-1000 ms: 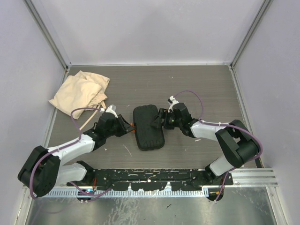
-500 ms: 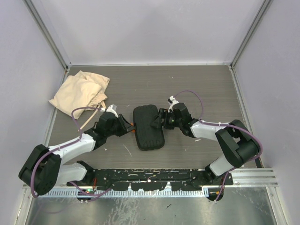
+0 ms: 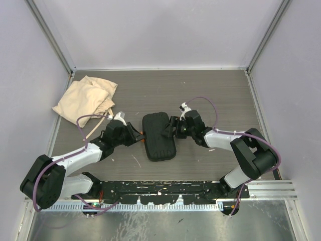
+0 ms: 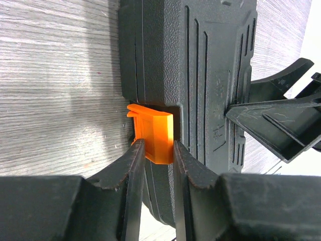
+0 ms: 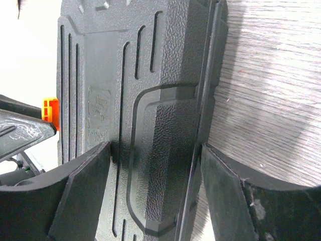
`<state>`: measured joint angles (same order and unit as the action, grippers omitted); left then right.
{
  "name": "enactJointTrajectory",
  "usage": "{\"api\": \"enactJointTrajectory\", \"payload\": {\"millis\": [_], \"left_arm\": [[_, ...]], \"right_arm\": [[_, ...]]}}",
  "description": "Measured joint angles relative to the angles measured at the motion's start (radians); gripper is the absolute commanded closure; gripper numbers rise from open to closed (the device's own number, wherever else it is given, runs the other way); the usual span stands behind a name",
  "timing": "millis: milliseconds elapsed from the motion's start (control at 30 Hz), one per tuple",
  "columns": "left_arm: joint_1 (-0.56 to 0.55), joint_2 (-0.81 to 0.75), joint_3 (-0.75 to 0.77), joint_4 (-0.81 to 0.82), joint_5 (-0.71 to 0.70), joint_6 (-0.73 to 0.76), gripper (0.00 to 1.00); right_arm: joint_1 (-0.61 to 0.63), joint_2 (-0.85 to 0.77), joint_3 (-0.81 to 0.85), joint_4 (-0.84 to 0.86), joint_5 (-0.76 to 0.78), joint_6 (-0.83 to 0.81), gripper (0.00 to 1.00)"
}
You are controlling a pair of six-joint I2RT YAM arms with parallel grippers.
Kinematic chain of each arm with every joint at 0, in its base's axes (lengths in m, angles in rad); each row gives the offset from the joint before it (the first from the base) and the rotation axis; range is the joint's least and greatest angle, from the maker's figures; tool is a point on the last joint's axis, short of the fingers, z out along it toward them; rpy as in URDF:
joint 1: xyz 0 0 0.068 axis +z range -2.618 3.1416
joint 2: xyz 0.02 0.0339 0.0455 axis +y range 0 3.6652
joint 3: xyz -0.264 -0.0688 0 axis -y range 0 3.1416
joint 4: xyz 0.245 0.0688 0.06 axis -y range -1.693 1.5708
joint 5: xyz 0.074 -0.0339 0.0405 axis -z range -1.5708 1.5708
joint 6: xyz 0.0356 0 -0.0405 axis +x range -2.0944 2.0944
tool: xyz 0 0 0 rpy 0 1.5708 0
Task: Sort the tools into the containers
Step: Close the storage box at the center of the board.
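One black case, one orange latch, one cloth bag, two grippers

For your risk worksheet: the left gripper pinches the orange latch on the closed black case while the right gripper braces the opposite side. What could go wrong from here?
1. The left gripper grips only the end of the small orange latch; it may slip off.
2. The right gripper straddles just one edge of the black case, so the case could slide or twist on the table.

The two black fingers pinch the orange plastic latch of the black textured plastic case on the grey wood-grain tabletop.
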<state>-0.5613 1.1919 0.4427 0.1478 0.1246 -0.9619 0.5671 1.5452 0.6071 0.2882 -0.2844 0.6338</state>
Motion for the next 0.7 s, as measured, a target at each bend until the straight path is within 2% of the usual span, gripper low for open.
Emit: {"api": "enactJointTrajectory", "payload": {"millis": [367,700], "left_arm": [[0.000,-0.007,0.000,-0.005,-0.001,0.000,0.77],[-0.001,-0.030,0.026,-0.018,0.006,-0.008,0.70]], "right_arm": [[0.000,0.000,0.000,0.000,-0.001,0.000,0.27],[0.000,0.000,0.001,0.004,-0.002,0.000,0.27]]}}
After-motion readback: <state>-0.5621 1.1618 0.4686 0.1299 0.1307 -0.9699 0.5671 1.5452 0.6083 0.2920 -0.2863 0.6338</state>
